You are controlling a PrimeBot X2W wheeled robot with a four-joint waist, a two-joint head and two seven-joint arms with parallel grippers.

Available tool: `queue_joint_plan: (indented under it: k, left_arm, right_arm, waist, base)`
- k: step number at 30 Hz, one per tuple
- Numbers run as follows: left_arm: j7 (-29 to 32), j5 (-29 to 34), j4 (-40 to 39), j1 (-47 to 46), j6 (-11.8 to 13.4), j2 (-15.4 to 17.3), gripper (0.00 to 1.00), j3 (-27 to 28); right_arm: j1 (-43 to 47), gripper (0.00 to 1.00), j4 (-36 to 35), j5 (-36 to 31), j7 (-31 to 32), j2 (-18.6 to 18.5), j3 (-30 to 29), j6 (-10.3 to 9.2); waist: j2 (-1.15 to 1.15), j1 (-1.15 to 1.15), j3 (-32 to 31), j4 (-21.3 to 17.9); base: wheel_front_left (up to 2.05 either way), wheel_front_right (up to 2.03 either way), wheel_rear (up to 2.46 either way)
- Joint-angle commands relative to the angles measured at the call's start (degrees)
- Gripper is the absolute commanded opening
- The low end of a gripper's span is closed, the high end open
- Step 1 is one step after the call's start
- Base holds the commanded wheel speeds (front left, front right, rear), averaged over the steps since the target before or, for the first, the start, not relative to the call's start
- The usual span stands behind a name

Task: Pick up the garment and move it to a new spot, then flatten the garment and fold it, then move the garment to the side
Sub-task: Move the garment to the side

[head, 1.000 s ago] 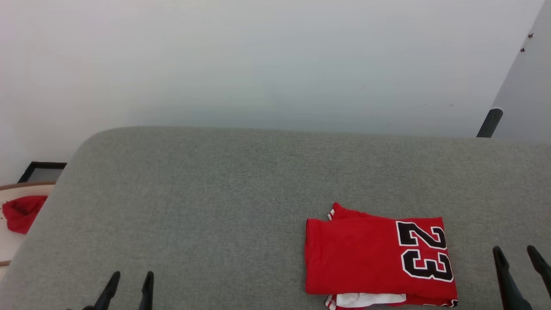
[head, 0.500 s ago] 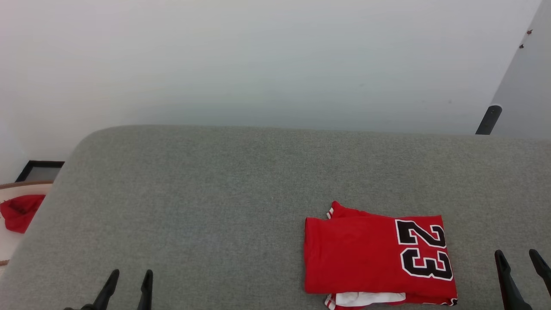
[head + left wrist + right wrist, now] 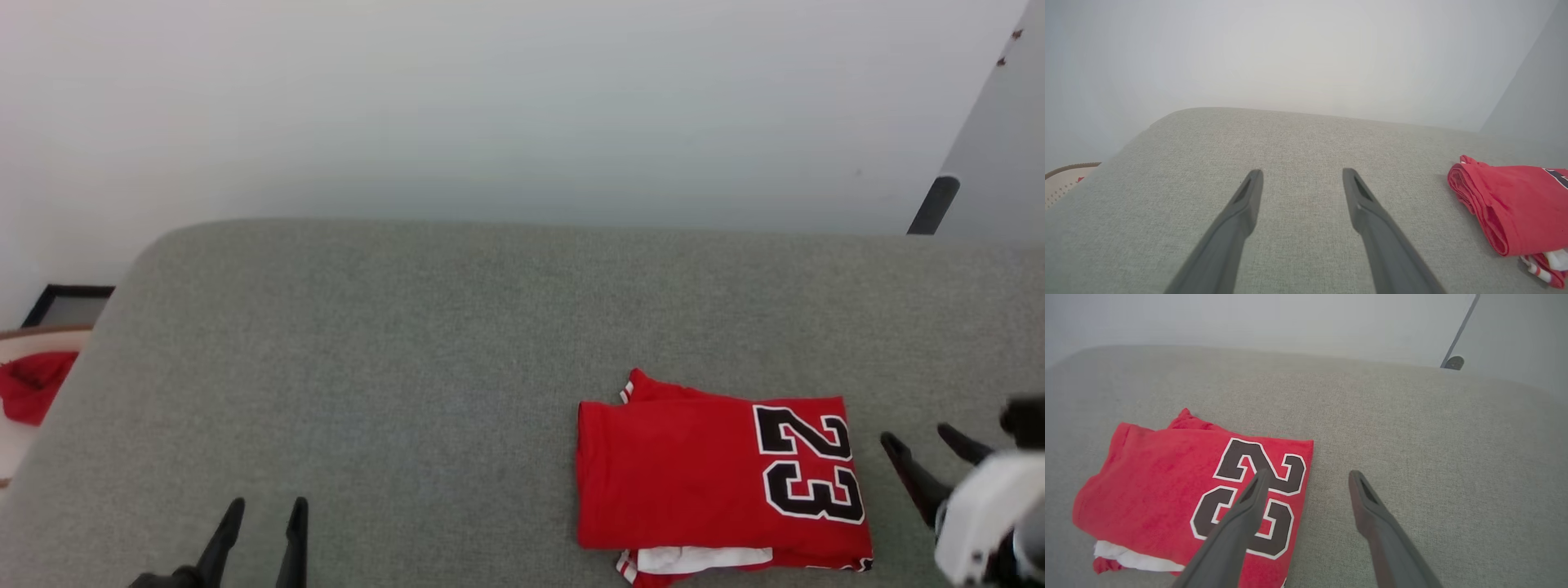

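Note:
The garment (image 3: 694, 478) lies folded into a neat red rectangle on the grey cushioned surface (image 3: 408, 367), its black number 23 facing up and a white sleeve edge peeking out at the near side. The left wrist view shows the garment (image 3: 1515, 212) at the far right; the right wrist view has the garment (image 3: 1167, 490) at lower left. My right gripper (image 3: 918, 441) is open just right of the garment, apart from it; seen from its wrist, the right gripper (image 3: 1308, 475) straddles the garment's right edge from above. My left gripper (image 3: 265, 510) is open and empty, well to the left, and from its wrist the left gripper (image 3: 1302, 173) hovers over bare grey fabric.
A plain red cloth bundle (image 3: 28, 384) sits on a pale surface beyond the cushion's left edge, next to a dark frame (image 3: 69, 302). A dark post (image 3: 931, 204) stands at the back right against the pale wall. Bare grey fabric stretches left of and behind the garment.
My right gripper has swung left toward the garment's right edge, its pale wrist now in view. The head camera shifted slightly. The garment has not moved.

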Motion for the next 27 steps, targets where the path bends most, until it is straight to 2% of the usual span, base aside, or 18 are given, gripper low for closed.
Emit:
queue_joint_plan:
  k: [1, 6, 10, 15, 20, 21, 22, 23, 27]
  left_arm:
    - [-0.22, 0.11, 0.07, -1.0, -0.18, -0.25, 1.0, -0.06]
    - [-0.58, 0.42, 0.96, -3.59, -0.5, -1.81, 1.0, -0.23]
    - [-0.76, 1.2, 1.8, -6.36, -1.2, -2.97, 1.0, -0.67]
    - [-0.75, 2.24, 1.85, -8.86, -2.02, -4.53, 1.0, 0.08]
    - [-0.76, 3.35, 2.57, -10.61, -3.02, -6.1, 1.0, 0.5]
    - [-0.76, 3.65, 2.77, -10.87, -3.16, -6.39, 1.0, 0.53]
    - [-0.77, 3.85, 2.96, -11.09, -3.22, -6.63, 1.0, 0.55]
    - [-0.77, 4.07, 3.17, -11.31, -3.44, -6.89, 1.0, 0.62]
    - [-0.77, 4.71, 3.88, -11.89, -3.87, -7.66, 1.0, 0.94]
  right_arm:
    - [-2.42, 1.0, 0.64, 1.67, 3.26, -0.56, 0.58, -0.05]
    - [-10.66, 1.0, 5.18, 8.48, 20.75, -2.65, 3.82, -0.05]
    - [-14.44, 1.0, 8.16, 11.75, 30.01, -4.36, 6.2, -0.05]
    - [-15.91, 1.0, 10.05, 13.24, 35.84, -5.81, 8.97, -0.05]
    - [-15.2, 1.0, 11.1, 14.11, 36.28, -6.0, 10.97, -0.06]
    - [-15.11, 0.49, 11.26, 14.37, 35.99, -5.98, 11.04, -0.07]
    - [-15.06, 0.2, 11.18, 14.64, 35.62, -5.87, 11.27, -0.07]
    - [-15.0, 0.0, 11.15, 15.02, 35.14, -5.86, 11.41, -0.07]
    - [-14.77, 0.0, 11.26, 15.99, 32.92, -6.11, 10.73, -0.08]
  waist:
    - [0.0, 0.0, 1.88, 0.45]
    - [0.0, 0.0, 6.46, 1.17]
    - [0.0, 0.0, 9.62, 2.16]
    - [0.0, 0.0, 12.48, 3.05]
    - [0.0, 0.0, 14.07, 3.67]
    - [0.0, 0.0, 14.21, 3.77]
    - [0.0, 0.0, 14.29, 3.85]
    - [0.0, 0.0, 14.36, 3.88]
    - [0.0, 0.0, 14.21, 3.64]
  base:
    - [0.0, 0.0, 0.0]
    - [0.0, 0.0, 0.0]
    - [0.0, 0.0, 0.0]
    - [0.0, 0.0, 0.0]
    - [0.0, 0.0, 0.0]
    - [0.0, 0.0, 0.0]
    - [0.0, 0.0, 0.0]
    - [0.0, 0.0, 0.0]
    - [0.0, 0.0, 0.0]
